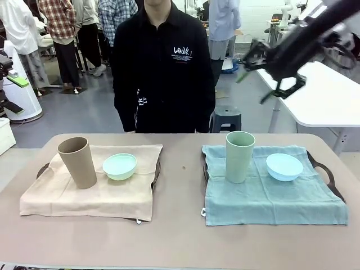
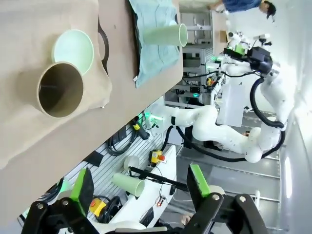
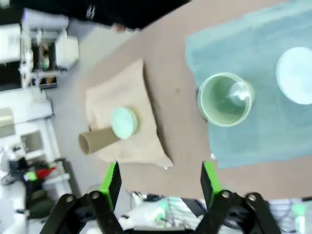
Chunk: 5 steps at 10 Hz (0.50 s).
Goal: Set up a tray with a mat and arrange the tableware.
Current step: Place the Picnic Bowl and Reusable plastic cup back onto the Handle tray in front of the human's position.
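Two trays on the counter (image 1: 180,242), each draped with a mat: tan mat (image 1: 90,188) with the tan tumbler (image 1: 77,162) upright and the mint bowl (image 1: 120,166) just beside it; teal mat (image 1: 270,188) with the green tumbler (image 1: 240,156) upright and the blue bowl (image 1: 284,166) near it. Each tumbler-and-bowl pair sits on its mat, so the arrangement reads as complete, or nearly so. The right gripper (image 1: 264,79) hangs raised, well apart from the tableware; in the right wrist view its fingers (image 3: 111,181) stand spread and empty, the green tumbler beyond the right-hand one, the blue bowl off to one side. The left fingers (image 2: 83,187) likewise stand spread, holding nothing, with the tan tumbler and mint bowl far beyond them; this stance, on judgement, suits arms parked clear of a finished layout. The trays are largely hidden under the mats, only dark handles showing; the right arm is motion-blurred in the front view; the person (image 1: 163,67) stands behind the counter, hands not visible
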Each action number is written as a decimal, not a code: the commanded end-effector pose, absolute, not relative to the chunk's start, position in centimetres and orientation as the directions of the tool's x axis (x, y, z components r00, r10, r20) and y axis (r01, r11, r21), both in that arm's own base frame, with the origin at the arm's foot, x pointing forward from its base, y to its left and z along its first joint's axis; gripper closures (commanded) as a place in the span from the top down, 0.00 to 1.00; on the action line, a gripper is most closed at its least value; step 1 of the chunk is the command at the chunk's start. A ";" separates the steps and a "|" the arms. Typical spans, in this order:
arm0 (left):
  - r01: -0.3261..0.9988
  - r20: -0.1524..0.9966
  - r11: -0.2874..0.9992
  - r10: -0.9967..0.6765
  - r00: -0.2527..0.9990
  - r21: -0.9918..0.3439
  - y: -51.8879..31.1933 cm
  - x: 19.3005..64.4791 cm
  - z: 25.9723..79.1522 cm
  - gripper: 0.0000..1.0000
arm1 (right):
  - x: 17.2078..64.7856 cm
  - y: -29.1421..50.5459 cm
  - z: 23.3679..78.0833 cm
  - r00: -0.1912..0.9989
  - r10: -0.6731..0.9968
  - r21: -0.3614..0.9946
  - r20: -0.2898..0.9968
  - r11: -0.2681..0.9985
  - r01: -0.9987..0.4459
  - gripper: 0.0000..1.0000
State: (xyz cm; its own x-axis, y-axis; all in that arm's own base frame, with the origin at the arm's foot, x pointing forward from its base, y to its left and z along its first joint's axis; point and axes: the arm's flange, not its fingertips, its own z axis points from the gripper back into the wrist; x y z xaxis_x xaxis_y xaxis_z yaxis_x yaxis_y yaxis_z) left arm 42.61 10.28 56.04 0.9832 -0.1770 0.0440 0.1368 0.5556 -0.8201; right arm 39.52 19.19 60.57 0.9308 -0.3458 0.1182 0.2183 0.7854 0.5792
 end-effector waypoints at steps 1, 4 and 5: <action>0.138 0.046 0.555 -0.176 0.983 -0.821 10.3 42.5 56.1 1.00 | 39.5 15.8 60.0 0.910 -0.402 0.591 0.099 0.760 0.271 0.85; 0.050 -0.031 0.451 -0.169 0.985 -0.891 11.4 42.8 55.0 1.00 | 40.9 5.5 58.2 0.932 -0.324 0.818 -0.160 0.485 0.309 0.85; 0.036 -0.041 0.435 -0.166 0.985 -0.900 11.9 42.5 55.1 1.00 | 39.7 0.8 57.3 0.966 -0.196 0.866 -0.169 0.438 0.241 0.85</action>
State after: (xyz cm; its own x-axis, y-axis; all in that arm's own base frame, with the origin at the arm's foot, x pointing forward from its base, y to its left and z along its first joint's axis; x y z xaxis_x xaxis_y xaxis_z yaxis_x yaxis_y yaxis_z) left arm 42.56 11.08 54.26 0.9819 -0.1883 -0.0211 0.0732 0.4797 -0.8744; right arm 40.77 5.51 58.77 0.9478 -0.3018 -0.1031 0.2488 0.4971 0.8313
